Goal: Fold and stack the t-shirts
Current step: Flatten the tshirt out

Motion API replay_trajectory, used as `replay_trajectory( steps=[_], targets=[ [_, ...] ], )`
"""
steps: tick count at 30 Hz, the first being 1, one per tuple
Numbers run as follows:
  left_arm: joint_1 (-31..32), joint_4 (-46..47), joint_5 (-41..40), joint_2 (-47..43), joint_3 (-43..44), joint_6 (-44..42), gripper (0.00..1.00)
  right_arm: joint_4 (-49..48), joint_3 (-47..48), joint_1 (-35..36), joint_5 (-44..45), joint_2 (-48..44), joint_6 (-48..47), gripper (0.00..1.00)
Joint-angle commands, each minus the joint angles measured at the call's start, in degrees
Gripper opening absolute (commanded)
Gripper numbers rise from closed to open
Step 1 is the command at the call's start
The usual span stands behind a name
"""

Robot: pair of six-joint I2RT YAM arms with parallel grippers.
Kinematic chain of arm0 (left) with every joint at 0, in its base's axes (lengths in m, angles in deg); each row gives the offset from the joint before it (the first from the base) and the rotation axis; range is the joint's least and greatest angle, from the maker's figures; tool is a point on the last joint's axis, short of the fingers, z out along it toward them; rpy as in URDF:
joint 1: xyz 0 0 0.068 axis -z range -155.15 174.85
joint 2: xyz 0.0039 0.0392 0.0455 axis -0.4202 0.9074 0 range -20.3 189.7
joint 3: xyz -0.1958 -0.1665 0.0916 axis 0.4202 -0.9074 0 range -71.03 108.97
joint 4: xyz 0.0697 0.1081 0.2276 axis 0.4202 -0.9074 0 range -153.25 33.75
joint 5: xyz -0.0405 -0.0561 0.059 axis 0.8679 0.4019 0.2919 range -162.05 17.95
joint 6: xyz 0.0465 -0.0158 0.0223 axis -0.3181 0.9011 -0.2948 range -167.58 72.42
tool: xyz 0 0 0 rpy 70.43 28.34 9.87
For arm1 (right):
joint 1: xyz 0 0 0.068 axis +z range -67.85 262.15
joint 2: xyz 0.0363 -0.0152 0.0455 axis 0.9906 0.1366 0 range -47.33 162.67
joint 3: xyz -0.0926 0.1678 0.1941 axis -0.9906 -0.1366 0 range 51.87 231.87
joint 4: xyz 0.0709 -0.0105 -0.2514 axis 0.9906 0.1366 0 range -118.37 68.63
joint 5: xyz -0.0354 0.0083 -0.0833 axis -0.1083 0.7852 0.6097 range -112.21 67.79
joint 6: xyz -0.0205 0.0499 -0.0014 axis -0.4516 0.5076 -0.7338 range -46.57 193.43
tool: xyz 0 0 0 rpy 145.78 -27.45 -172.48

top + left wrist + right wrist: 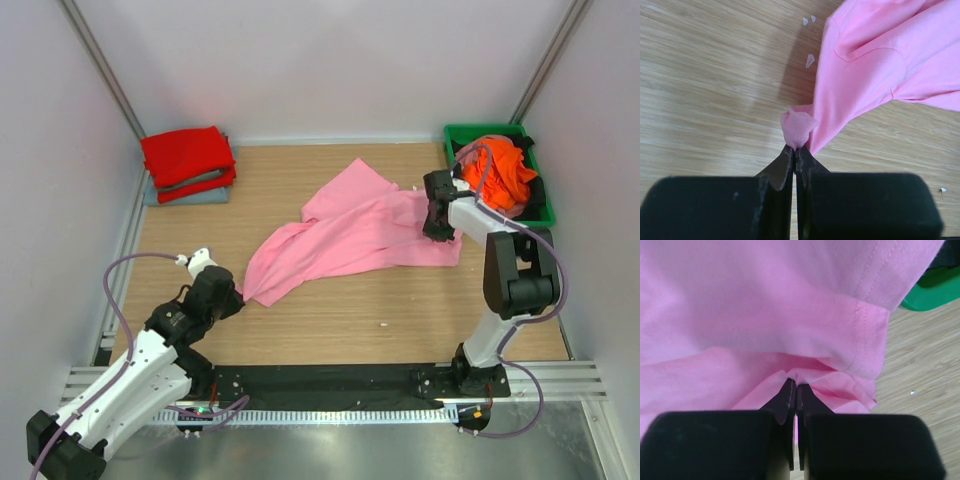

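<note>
Wooden desk, pink t-shirt crumpled across its middle. Left hand pinching the near-left corner, right hand pinched on its right edge (beside the green bin with the orange shirt). Red shirt folded atop grey-blue one, far left.

Pink t-shirt: unfolded, rumpled, stretched across centre from 7 o'clock towards 2 o'clock. Red t-shirt: folded, stacked on the folded grey-blue t-shirt, 10 o'clock corner. Orange t-shirt: bunched heap, 2 o'clock.
</note>
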Motion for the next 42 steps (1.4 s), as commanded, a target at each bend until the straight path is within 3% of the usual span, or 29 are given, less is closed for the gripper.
replay_trajectory(
  steps=[1,5,11,18,22,26,31,36,42],
  targets=[
    [-0.1,0.98,0.12,-0.36,1.23,-0.8,0.0,1.09,0.16,-0.21,-1.57,-6.69,0.06,0.01],
    [-0.1,-1.74,1.01,-2.47,5.96,-1.85,0.0,5.48,1.73,-0.12,-3.33,-14.15,0.24,0.01],
    [-0.1,-10.79,-1.62,-6.86,21.6,-6.16,0.0,15.15,9.63,-0.12,-6.58,-27.87,-0.9,0.01],
    [-0.1,-16.77,-0.41,-6.53,42.07,-15.12,0.0,17.97,17.12,-0.21,-24.32,-48.68,-5.91,0.01],
    [-0.1,-18.44,2.76,-4.41,54.21,-21.0,0.0,18.24,21.69,-0.12,-26.71,-58.44,-8.1,0.01],
    [-0.1,-18.8,6.27,-3.18,67.99,-24.79,0.0,17.1,24.15,-0.21,-26.45,-66.64,-10.04,0.01],
    [-0.71,-16.69,11.19,-2.22,78.21,-29.1,0.0,13.86,25.12,-0.12,-26.63,-74.11,-10.22,0.01],
    [-4.74,-12.84,23.37,-1.77,86.46,-34.1,0.0,9.45,26.35,-0.12,-24.27,-80.87,-11.18,0.01],
    [-9.41,-9.66,30.35,4.28,93.24,-33.68,0.0,8.22,28.73,0.49,-17.42,-78.27,-13.21,0.01]
  ],
)
